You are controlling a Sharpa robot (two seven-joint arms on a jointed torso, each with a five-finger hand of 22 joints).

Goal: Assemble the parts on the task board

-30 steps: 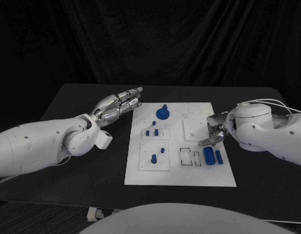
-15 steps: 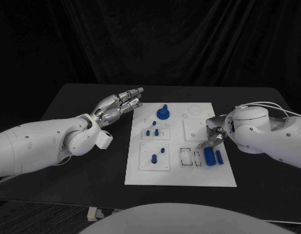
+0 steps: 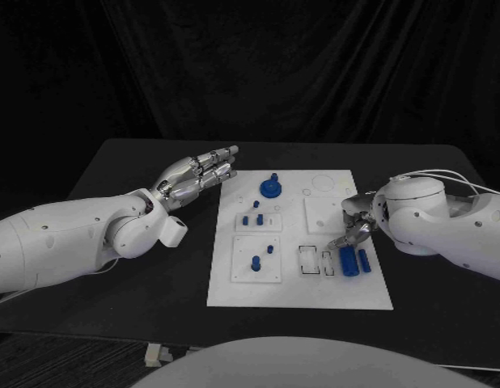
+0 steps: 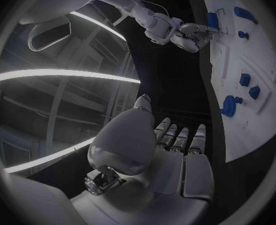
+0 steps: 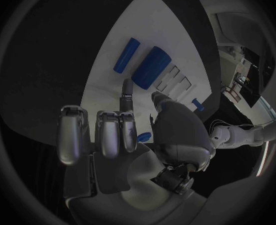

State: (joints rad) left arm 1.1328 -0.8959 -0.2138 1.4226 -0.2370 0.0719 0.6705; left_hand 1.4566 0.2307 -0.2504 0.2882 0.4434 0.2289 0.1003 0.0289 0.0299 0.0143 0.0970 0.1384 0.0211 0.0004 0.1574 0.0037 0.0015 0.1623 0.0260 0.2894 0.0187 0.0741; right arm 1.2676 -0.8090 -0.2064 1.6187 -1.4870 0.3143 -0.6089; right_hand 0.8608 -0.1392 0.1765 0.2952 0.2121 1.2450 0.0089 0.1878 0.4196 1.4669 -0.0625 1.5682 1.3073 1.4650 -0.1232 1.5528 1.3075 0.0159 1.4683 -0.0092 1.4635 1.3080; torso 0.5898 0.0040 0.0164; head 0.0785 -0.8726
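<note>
The right robot hand [image 3: 355, 228] has crept closer to the large blue cylinder [image 3: 348, 259] on the task board [image 3: 320, 291], one finger extended toward it, the others curled, nothing held. That suggests a pick-up is imminent. The left robot hand [image 3: 199, 172] stays spread beside the board's far left corner, on the tabletop [image 3: 145, 153] side.

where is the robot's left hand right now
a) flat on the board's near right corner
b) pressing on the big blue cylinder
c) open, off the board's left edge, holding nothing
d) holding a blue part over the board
c: the left hand is open with fingers extended, off the left edge of the task board, holding nothing.
</note>
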